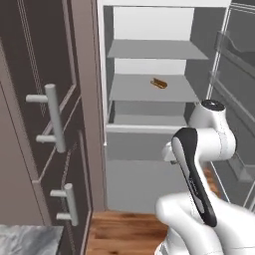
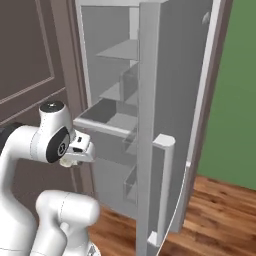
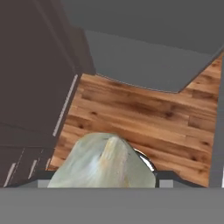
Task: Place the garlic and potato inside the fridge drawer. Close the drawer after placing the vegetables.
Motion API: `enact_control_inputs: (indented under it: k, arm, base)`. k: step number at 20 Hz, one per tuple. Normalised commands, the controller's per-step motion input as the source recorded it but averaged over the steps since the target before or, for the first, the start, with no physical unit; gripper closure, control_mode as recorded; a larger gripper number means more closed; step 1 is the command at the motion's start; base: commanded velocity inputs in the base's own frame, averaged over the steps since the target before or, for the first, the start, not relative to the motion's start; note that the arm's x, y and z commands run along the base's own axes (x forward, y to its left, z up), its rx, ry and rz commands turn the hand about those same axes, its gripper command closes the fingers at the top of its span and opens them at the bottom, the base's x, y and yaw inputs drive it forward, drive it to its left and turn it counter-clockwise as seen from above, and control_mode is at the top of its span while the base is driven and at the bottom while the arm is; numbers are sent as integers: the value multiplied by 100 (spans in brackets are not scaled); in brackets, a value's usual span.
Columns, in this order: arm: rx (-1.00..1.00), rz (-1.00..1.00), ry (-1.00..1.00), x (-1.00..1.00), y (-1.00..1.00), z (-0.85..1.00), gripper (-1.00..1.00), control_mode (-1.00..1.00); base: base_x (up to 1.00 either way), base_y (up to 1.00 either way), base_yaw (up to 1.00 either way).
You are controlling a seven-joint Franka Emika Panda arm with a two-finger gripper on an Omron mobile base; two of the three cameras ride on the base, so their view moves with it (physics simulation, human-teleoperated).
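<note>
The garlic (image 3: 103, 164), a lumpy cream-white bulb, sits large and close at the bottom of the hand view, and my gripper (image 3: 103, 180) is shut on it. In the right base view the gripper (image 2: 76, 154) hangs in front of the fridge, just below and left of the fridge drawer (image 2: 102, 125), with a bit of the garlic (image 2: 67, 161) showing under the hand. The drawer (image 1: 142, 144) is pulled out, its pale grey front facing me. The hand looks down at the wooden floor (image 3: 144, 113). The potato is out of view.
An elongated orange-brown item (image 1: 158, 83) lies on a fridge shelf above the drawer. The open fridge door (image 2: 167, 125) stands at the right. Dark cabinets with bar handles (image 1: 54, 117) stand at the left. My own arm (image 1: 196, 174) blocks the lower right of the left base view.
</note>
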Motion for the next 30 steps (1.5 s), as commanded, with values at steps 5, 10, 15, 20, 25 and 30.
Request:
enact_control_inputs:
  k: [5, 10, 15, 20, 25, 30]
  arm:
    - [0, 0, 0, 0, 0, 0, 100, 100]
    - [0, 0, 0, 0, 0, 0, 100, 100]
    - [0, 0, 0, 0, 0, 0, 100, 100]
    - [0, 0, 0, 0, 0, 0, 100, 100]
    - [0, 0, 0, 0, 0, 0, 100, 100]
    - [0, 0, 0, 0, 0, 0, 100, 100]
  base:
    - [51, 25, -40]
    - [42, 25, -38]
    - [42, 41, -29]
    - [42, 48, -18]
    - [46, 16, -4]
    - [53, 0, 0]
